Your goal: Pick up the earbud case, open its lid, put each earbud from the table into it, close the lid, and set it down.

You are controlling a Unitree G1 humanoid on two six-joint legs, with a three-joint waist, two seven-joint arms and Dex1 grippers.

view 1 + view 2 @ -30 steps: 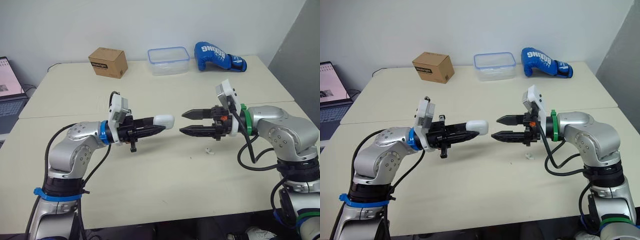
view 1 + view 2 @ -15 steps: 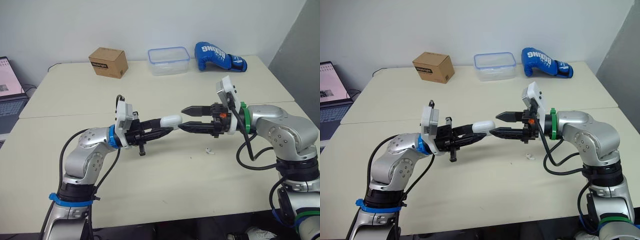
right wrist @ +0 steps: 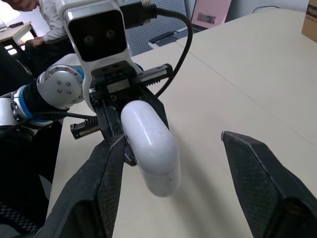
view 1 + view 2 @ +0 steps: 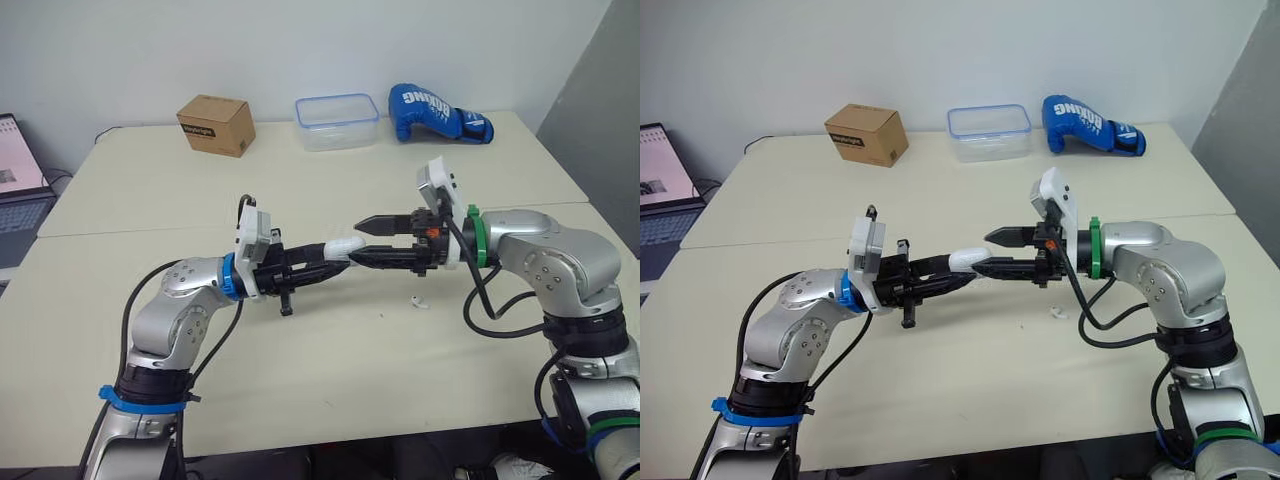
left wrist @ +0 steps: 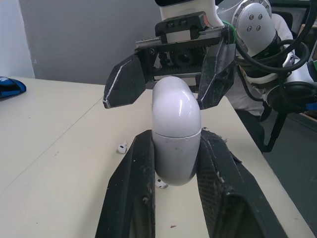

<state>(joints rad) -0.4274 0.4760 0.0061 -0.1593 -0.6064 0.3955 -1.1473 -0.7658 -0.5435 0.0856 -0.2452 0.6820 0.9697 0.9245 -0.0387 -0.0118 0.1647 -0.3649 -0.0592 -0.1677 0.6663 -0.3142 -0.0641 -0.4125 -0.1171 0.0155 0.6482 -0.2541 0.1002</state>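
Observation:
My left gripper (image 4: 335,255) is shut on the white earbud case (image 4: 345,245) and holds it above the middle of the table, lid closed, its rounded end pointing at my right arm. In the left wrist view the case (image 5: 176,131) stands between my two fingers (image 5: 131,188). My right gripper (image 4: 362,242) is open, with one finger on the far side and one on the near side of the case's tip; whether they touch it I cannot tell. In the right wrist view the case (image 3: 148,148) sits near one finger (image 3: 99,188). Two earbuds (image 5: 120,147) (image 5: 161,183) lie on the table; one earbud (image 4: 418,300) lies below my right gripper.
Along the table's far edge (image 4: 300,160) stand a cardboard box (image 4: 214,124), a clear plastic container (image 4: 337,121) and a blue boxing glove (image 4: 436,113). A laptop (image 4: 15,170) sits off the far left. A seam crosses the tabletop behind both arms.
My left arm has carried the case to the right, toward my right gripper. The right gripper has shifted left, still open, so its fingers now straddle the case's tip.

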